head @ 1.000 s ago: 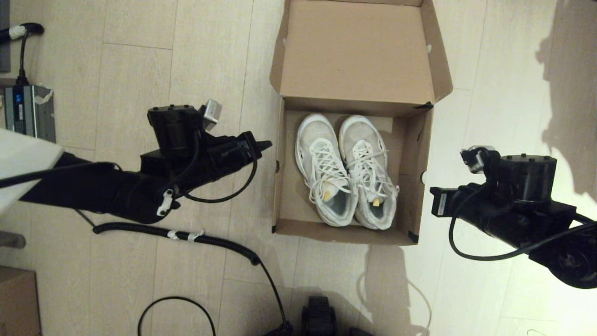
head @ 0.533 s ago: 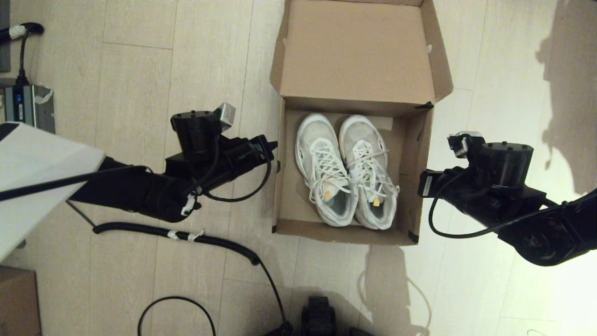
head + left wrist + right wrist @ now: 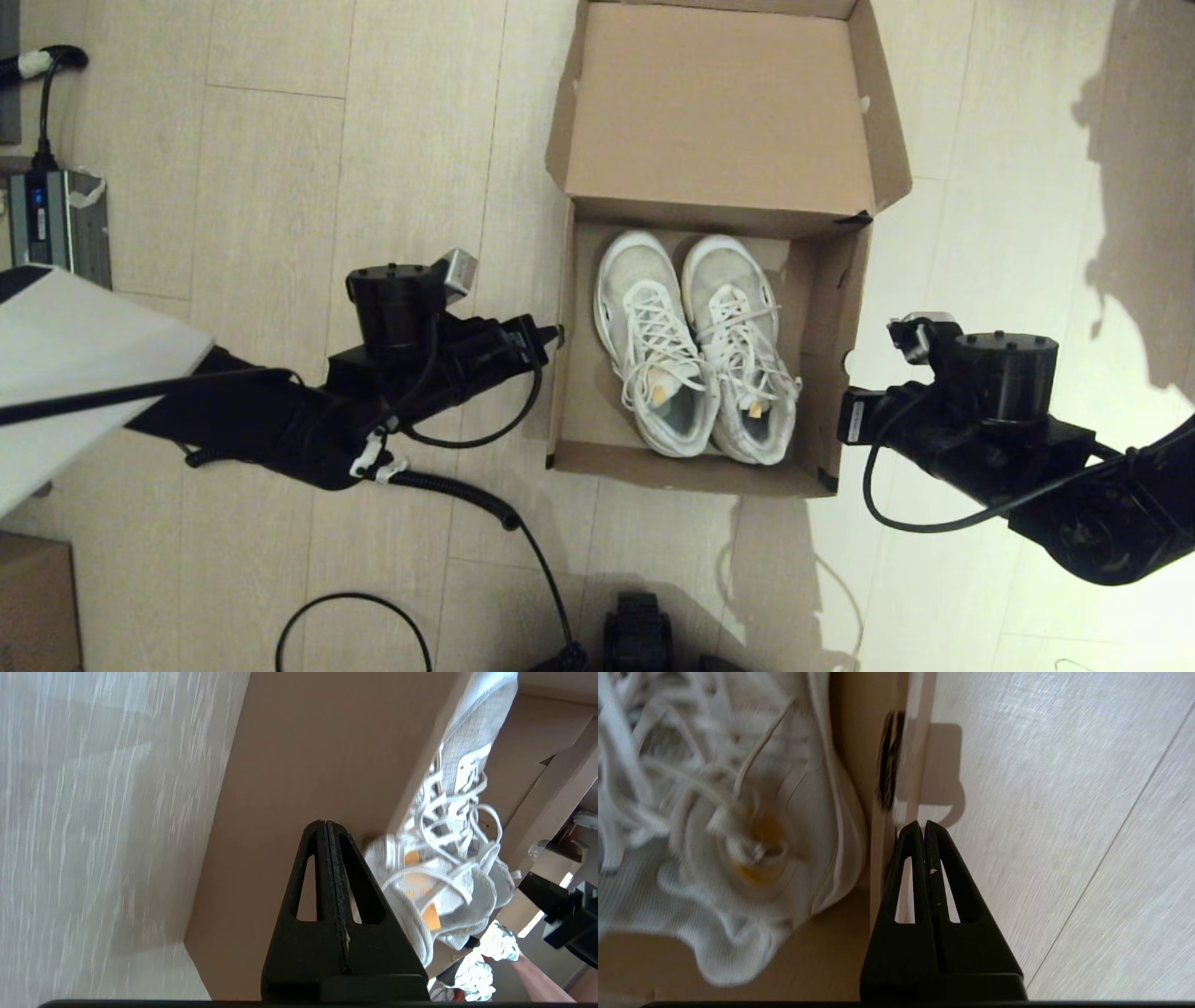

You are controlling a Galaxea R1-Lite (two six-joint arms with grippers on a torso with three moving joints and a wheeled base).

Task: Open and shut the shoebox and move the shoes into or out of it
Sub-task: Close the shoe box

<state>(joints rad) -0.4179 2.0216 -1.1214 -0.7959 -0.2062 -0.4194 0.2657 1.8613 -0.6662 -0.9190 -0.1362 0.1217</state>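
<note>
The brown shoebox [image 3: 831,308] stands on the floor with its lid [image 3: 719,103] folded back and open. Two white sneakers [image 3: 695,345] lie side by side inside it, toes toward the lid, laces loose. My left gripper [image 3: 555,332] is shut and empty, its tip against the outside of the box's left wall [image 3: 280,765]. My right gripper [image 3: 843,417] is also shut and empty, pressed against the outside of the box's right wall [image 3: 878,858]. The sneakers [image 3: 448,858] show past the left wall, and one sneaker [image 3: 738,835] lies just inside the right wall.
Light wooden floor [image 3: 280,140] surrounds the box. A coiled black cable [image 3: 448,490] runs across the floor in front of my left arm. A grey power unit [image 3: 51,224] sits at the far left, and another cardboard box [image 3: 33,607] at the near left corner.
Both arms have closed in on the box from either side, then drawn back toward me along its walls. The box has shifted slightly toward me and to the right.
</note>
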